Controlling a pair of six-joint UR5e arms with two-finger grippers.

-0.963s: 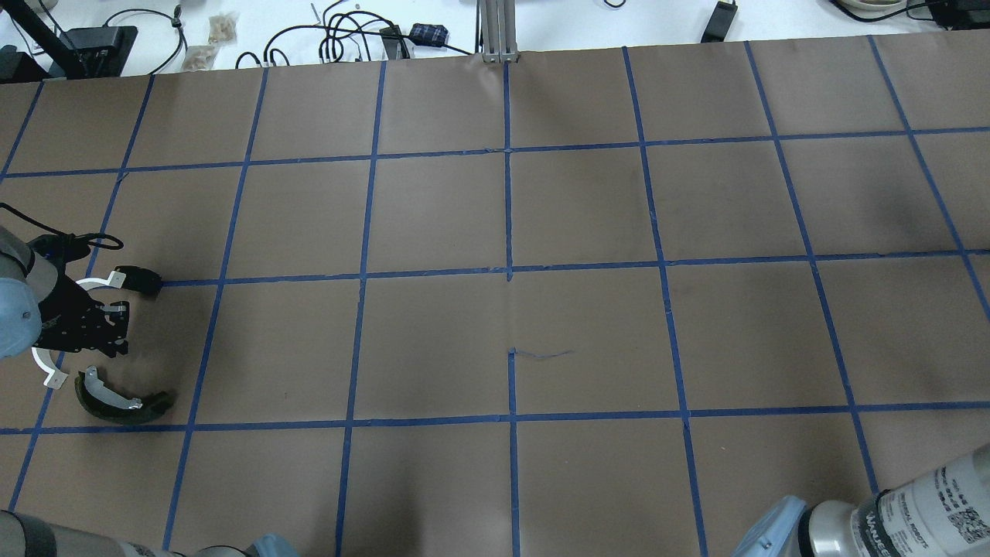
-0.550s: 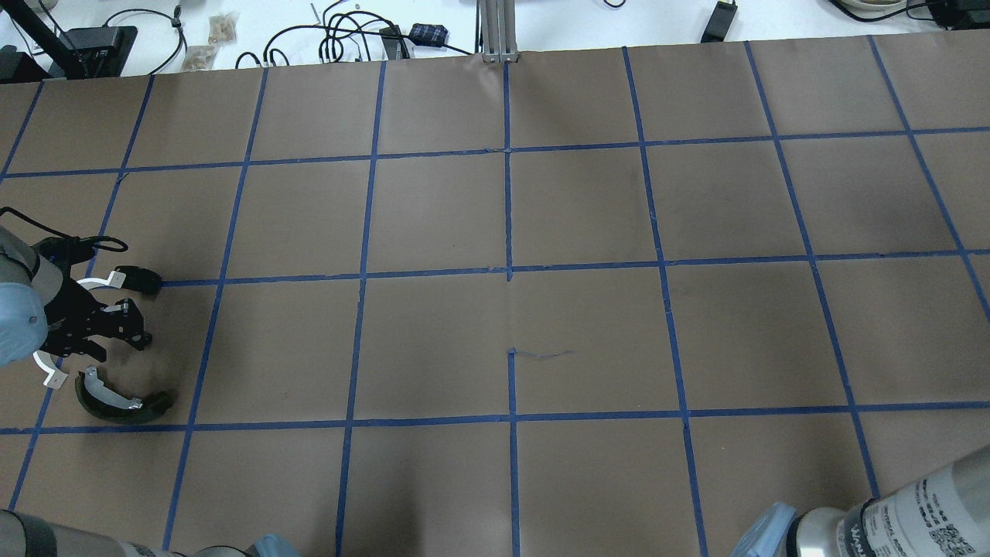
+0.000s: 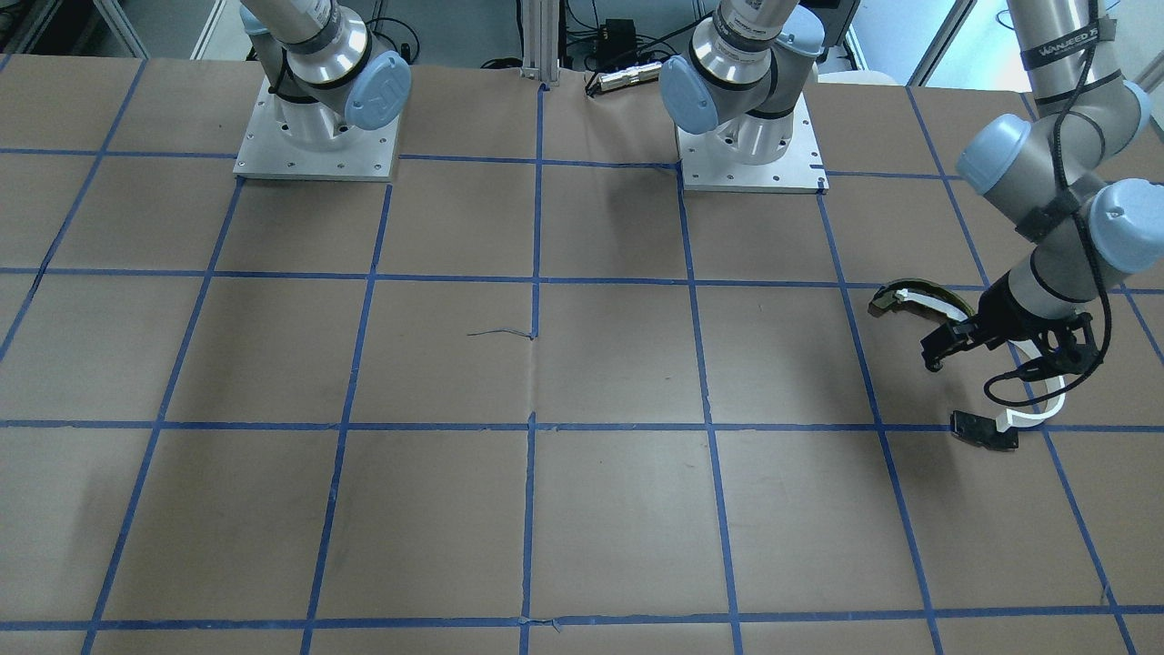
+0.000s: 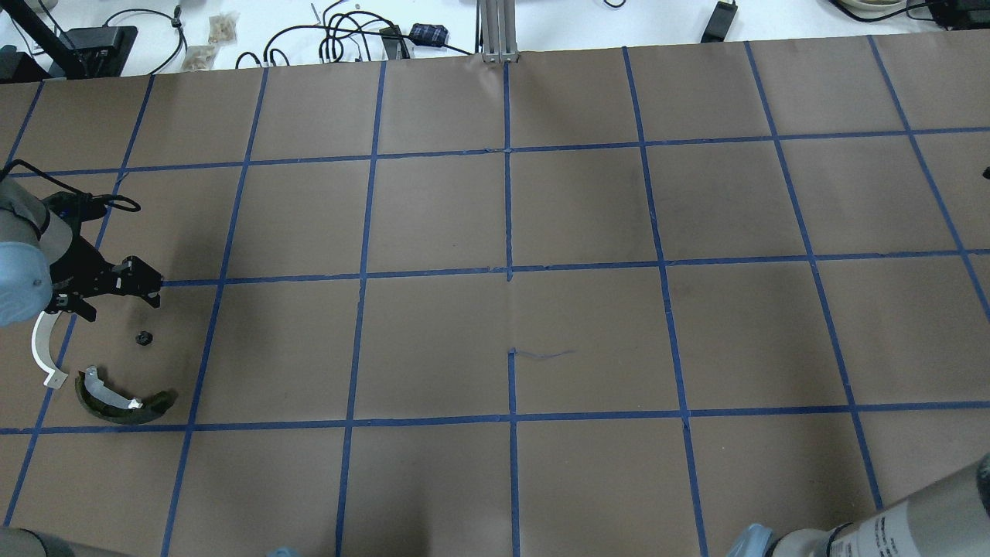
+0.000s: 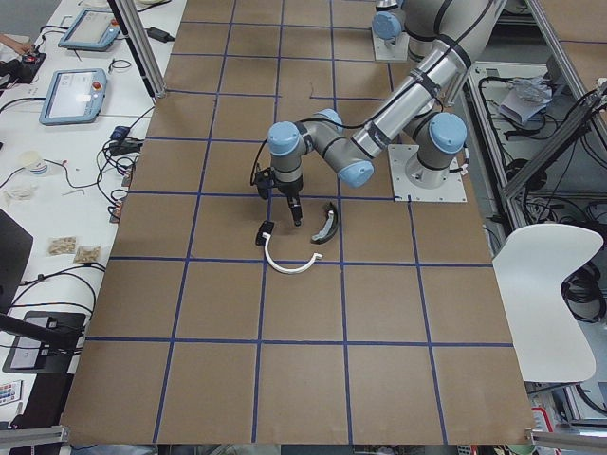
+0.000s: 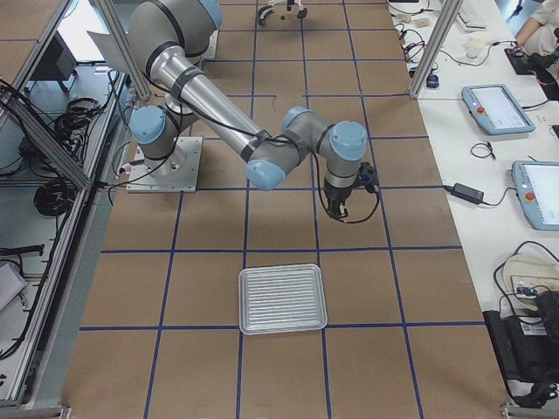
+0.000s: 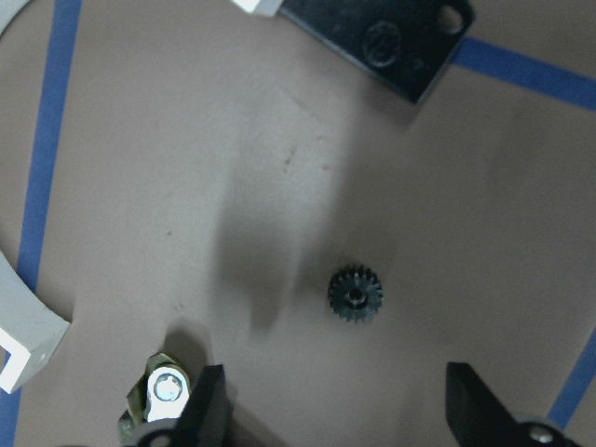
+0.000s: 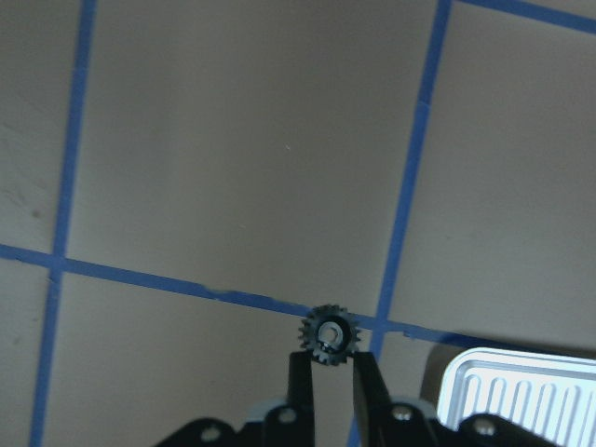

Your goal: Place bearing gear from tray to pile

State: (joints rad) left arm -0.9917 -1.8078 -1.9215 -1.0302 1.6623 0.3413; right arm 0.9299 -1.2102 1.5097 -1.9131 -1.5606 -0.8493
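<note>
A small black bearing gear (image 4: 143, 337) lies loose on the paper inside the pile, with my left gripper (image 4: 145, 285) open just beyond it. In the left wrist view the gear (image 7: 355, 293) sits between and ahead of the spread fingers (image 7: 203, 410). The pile holds a white arc strip (image 4: 40, 348), an olive-and-white curved piece (image 4: 120, 401) and a flat black bracket (image 3: 982, 429). My right gripper (image 8: 328, 361) is shut on a second black gear (image 8: 328, 335), held above the table beside the tray (image 8: 521, 391).
The ribbed metal tray (image 6: 282, 299) lies near the table's right end, close to my right gripper (image 6: 343, 208). Blue tape lines grid the brown paper. Cables and boxes lie beyond the table's far edge (image 4: 348, 39).
My left gripper has opened and drawn away toward the far side, leaving the small gear uncovered on the paper. The right arm has moved inward over the table.
</note>
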